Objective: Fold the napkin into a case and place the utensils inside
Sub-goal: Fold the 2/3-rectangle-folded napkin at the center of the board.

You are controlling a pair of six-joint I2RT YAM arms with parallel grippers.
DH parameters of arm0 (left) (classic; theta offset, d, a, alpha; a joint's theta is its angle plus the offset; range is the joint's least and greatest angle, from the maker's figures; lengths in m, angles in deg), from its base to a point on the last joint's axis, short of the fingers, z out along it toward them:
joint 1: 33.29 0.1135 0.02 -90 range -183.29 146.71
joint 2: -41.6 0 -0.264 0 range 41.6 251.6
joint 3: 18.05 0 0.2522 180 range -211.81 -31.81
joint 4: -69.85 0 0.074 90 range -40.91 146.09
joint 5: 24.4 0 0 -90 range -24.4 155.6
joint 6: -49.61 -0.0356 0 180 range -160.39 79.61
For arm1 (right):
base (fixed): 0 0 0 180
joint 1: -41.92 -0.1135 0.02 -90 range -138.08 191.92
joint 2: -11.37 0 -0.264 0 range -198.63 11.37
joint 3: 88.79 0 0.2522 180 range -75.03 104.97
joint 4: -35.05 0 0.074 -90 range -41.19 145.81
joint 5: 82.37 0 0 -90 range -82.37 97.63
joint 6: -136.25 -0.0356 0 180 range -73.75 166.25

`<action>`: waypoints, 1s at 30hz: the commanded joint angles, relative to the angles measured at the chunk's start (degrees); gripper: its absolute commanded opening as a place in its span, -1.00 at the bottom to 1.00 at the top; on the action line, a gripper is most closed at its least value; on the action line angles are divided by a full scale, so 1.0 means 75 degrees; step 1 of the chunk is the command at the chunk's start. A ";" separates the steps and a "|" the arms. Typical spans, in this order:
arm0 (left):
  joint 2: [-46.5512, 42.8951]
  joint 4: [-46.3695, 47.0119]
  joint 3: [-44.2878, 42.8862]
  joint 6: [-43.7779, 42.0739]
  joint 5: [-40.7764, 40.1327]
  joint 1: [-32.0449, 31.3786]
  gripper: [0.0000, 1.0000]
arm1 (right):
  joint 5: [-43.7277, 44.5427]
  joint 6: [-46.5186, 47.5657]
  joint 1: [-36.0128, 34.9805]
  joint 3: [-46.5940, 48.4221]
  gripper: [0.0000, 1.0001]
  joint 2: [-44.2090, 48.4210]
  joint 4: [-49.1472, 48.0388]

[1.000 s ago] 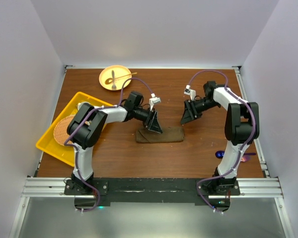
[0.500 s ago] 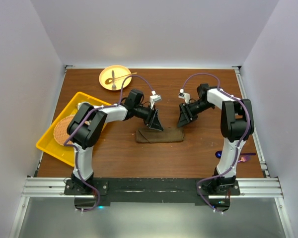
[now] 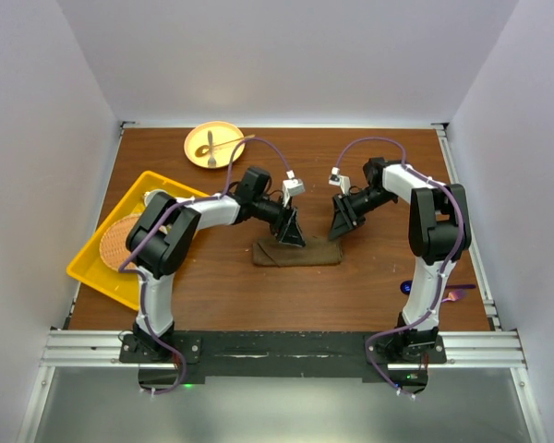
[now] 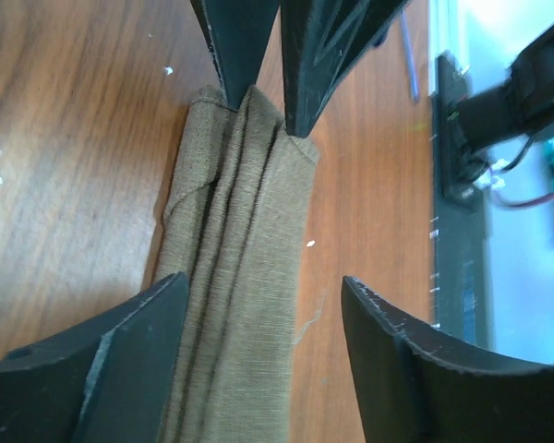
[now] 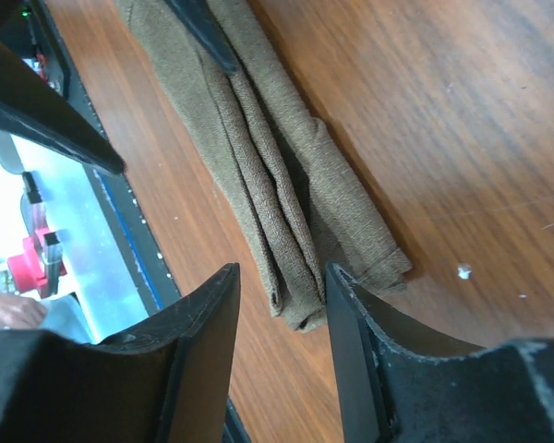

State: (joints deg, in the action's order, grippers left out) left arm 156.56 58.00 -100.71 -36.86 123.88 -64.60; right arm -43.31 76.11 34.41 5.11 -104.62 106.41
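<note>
The napkin (image 3: 296,253) lies mid-table, folded into a narrow olive-brown strip, the case. My left gripper (image 3: 291,232) is open above its left part; in the left wrist view the cloth (image 4: 240,268) runs between my spread fingers (image 4: 102,369). My right gripper (image 3: 338,224) is open at the strip's right end; in the right wrist view the layered end (image 5: 291,212) lies just ahead of my fingertips (image 5: 198,341). Neither holds anything. A pale utensil (image 3: 218,146) lies on the yellow plate (image 3: 199,155). A blue spoon (image 3: 414,288) shows partly beside the right arm.
A yellow tray (image 3: 92,275) with a round woven mat (image 3: 118,242) sits at the left edge. The plate is at the back left. The right gripper's fingers (image 4: 249,37) show at the far end of the cloth in the left wrist view.
My right gripper has moved left and down to the strip's right end. My left gripper has shifted slightly right over the strip. The napkin has not moved.
</note>
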 commanded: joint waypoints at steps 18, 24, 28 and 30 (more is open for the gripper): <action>0.0668 0.0425 -0.1348 -0.2334 -0.0682 -0.1310 0.36 | -0.0708 0.0353 -0.0030 0.0214 -0.24 0.0382 0.0628; 0.0785 0.0307 -0.1360 -0.2159 -0.0552 -0.1403 0.20 | -0.0732 0.0330 -0.0019 0.0132 -0.25 0.0429 0.0616; 0.0809 0.0155 -0.1383 -0.1889 -0.0634 -0.1403 -0.09 | -0.0557 0.0016 0.0005 0.0003 -0.26 0.0453 0.0373; 0.0716 0.0167 -0.1266 -0.1737 -0.0658 -0.1403 -0.34 | -0.0381 -0.0615 0.0087 -0.0230 -0.31 0.0500 0.0055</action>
State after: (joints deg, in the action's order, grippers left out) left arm 162.68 58.62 -109.22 -51.28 117.85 -75.07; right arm -46.22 76.81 34.48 5.09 -104.51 109.78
